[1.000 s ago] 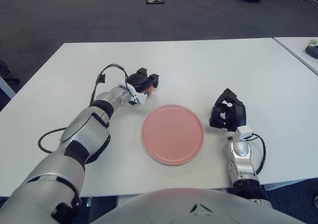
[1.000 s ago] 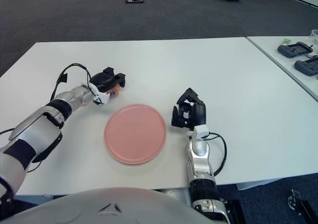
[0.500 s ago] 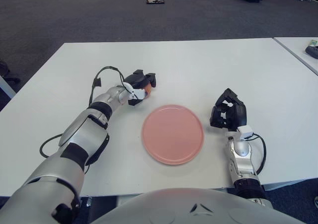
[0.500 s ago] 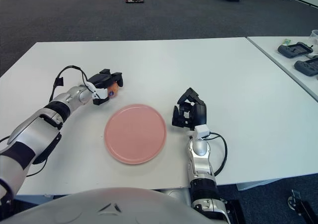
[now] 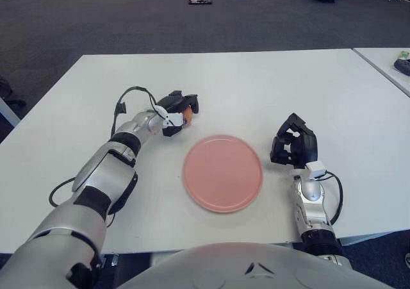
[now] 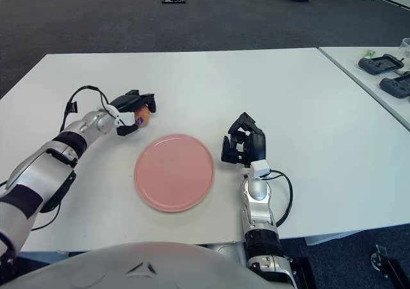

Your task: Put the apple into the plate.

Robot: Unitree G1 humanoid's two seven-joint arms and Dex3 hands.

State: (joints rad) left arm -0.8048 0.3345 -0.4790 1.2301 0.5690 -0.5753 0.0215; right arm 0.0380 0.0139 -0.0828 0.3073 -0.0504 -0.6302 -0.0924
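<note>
Your left hand (image 5: 177, 111) stayed almost in place on table (image 5: 256, 84) w/ apple (image 5: 188, 115), beside plate (image 5: 223, 172). The fingers went flatter and the apple showed more at the hand's right side.

No text, label, brand, number or sign can be read anywhere: the round pink plate (image 5: 223, 172) is plain, and the white tabletop (image 5: 269, 90) around it carries no markings.
</note>
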